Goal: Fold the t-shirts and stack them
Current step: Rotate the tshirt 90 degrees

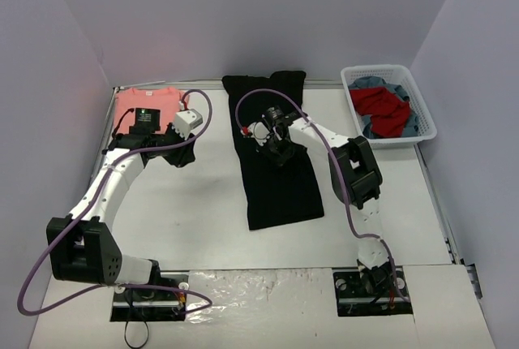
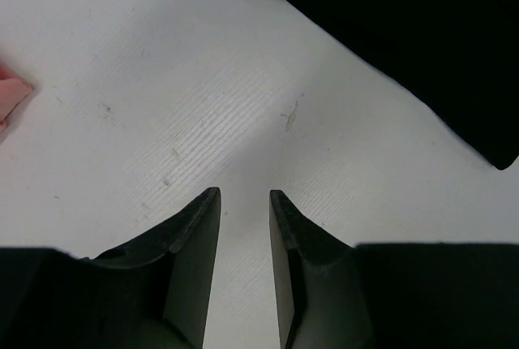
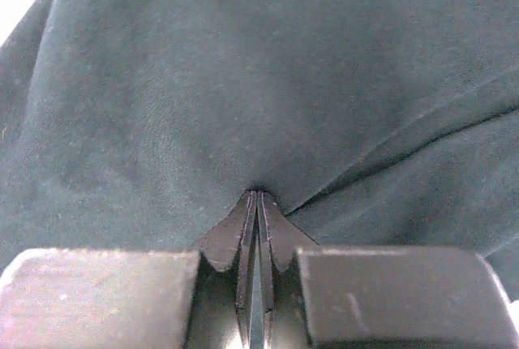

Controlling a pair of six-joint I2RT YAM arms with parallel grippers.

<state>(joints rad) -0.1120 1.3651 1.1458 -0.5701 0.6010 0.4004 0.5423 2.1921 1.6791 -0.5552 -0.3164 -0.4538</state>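
The black t-shirt [image 1: 280,193] lies as a long folded strip in the middle of the table, running front to back. My right gripper [image 1: 280,152] sits low over its middle. In the right wrist view the right gripper [image 3: 257,193] is shut, tips pressed against the dark cloth [image 3: 243,81], with a crease running off from them. The salmon-pink t-shirt [image 1: 136,102] lies folded at the back left. My left gripper [image 1: 182,157] hovers between the two shirts. Its jaws [image 2: 244,193] stand slightly open with only bare table between them. The pink edge [image 2: 10,93] and the black shirt [image 2: 422,40] show at the sides.
A white basket [image 1: 379,69] at the back right holds red and blue clothes [image 1: 383,109]. Grey walls close in the table on the left, back and right. The arm bases are at the near edge.
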